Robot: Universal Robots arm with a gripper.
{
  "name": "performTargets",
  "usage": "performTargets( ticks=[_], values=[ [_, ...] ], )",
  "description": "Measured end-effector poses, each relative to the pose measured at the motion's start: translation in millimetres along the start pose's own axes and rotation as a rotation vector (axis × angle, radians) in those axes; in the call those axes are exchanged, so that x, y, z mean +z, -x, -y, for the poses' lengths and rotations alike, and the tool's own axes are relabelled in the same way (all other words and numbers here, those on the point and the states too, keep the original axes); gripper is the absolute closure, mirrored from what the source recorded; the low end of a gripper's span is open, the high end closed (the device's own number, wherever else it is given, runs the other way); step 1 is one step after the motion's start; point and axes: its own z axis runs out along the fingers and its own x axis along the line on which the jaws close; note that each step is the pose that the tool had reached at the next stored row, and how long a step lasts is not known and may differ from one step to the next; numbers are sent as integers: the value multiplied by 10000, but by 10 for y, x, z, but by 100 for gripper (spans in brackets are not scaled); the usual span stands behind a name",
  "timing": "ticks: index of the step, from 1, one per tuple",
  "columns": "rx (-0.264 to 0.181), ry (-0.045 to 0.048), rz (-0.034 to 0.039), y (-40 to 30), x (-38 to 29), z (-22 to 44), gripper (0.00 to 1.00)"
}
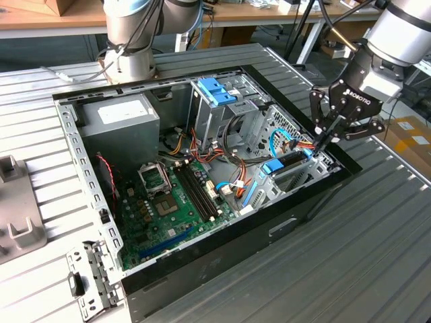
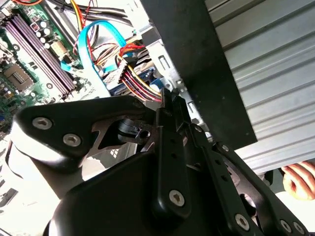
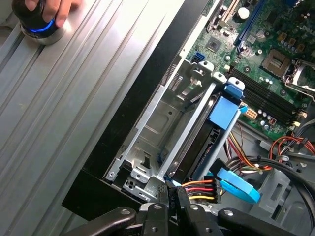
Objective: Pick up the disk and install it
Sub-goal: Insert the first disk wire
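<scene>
1. Black steel walls the open computer case (image 1: 202, 259) in the exterior view. It lies on its side on a ribbed metal table (image 1: 377, 269). Inside it sit a green motherboard (image 1: 172, 208), a grey power supply (image 1: 121, 121), an upright drive cage (image 1: 219, 111) with a blue plastic bracket (image 1: 217, 91) on top, and bundles of coloured cables. The disk (image 1: 291, 163), dark with a blue end tab, rests in the low bay at the case's corner towards the exterior view's right. The gripper (image 1: 322, 149) reaches down to the disk's rear end, its fingers drawn close together at the case edge. Whether they pinch anything I cannot tell from here.

2. In the second wrist view the gripper's black fingers (image 2: 170, 142) stand almost closed, most likely gripping the power cable's plug. Their tips meet the red, yellow and black power cable (image 2: 140, 83) where it plugs in beside the blue data cable (image 2: 93, 49). A hand (image 2: 300, 179) shows at the table's far side.

3. In the first wrist view the disk (image 3: 209, 140) lies seated in its metal bay (image 3: 157, 132), its light-blue tab (image 3: 225, 110) towards the motherboard (image 3: 266, 44). The power connector (image 3: 199, 189) and a blue data plug (image 3: 238, 187) sit at its near end, just beside the almost closed fingertips (image 3: 172, 199). A hand (image 3: 47, 10) rests on a blue-lit puck (image 3: 39, 27) on the table.

By my judgement the pick-up is done and the work stands at the installing step, pushing the disk or its plugs fully home. That calls for a straight, gentle press along the bay.
</scene>
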Motion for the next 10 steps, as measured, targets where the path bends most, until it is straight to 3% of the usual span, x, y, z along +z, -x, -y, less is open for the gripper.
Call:
performTargets(
  ticks=[10],
  values=[
    [-13,-94,162,138,19,-160,83]
  ],
)
